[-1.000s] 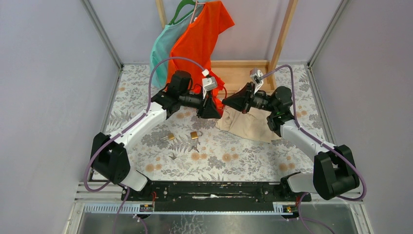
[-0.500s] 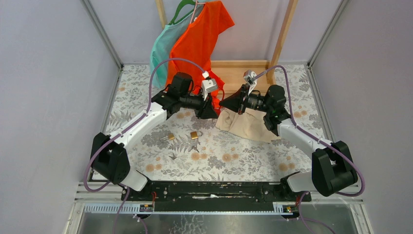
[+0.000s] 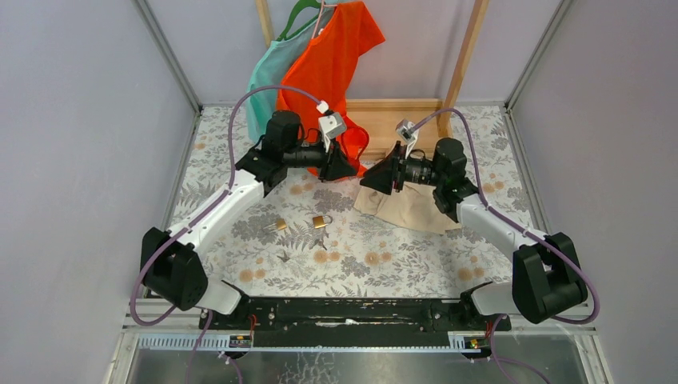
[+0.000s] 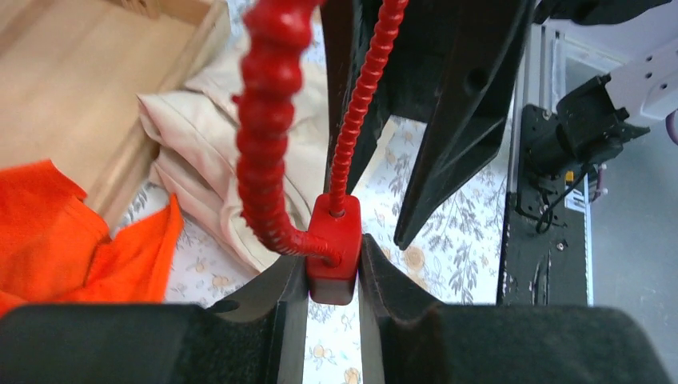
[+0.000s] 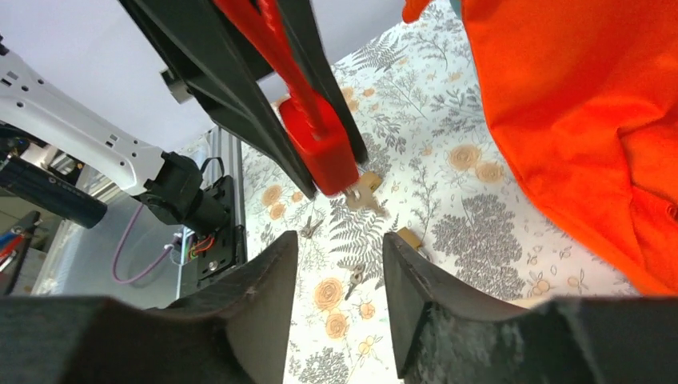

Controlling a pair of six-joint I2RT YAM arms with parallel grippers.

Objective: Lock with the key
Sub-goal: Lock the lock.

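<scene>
Above floral tablecloth (image 3: 384,258), left tool (image 4: 332,268) clamps red cable lock (image 4: 334,234); right tool (image 5: 340,250) gapes empty just beside.

table (image 3: 400,264): floral-print top | beige cloth (image 3: 408,210): crumpled, lying flat | wooden rack base (image 3: 384,120): just behind cloth | brass padlock (image 3: 321,220): left of cloth | second padlock (image 3: 277,226): further left of cloth | small keys (image 3: 320,242): loose, left of cloth

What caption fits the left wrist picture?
Left tool pinching a red cable lock above the flowery table.
</scene>
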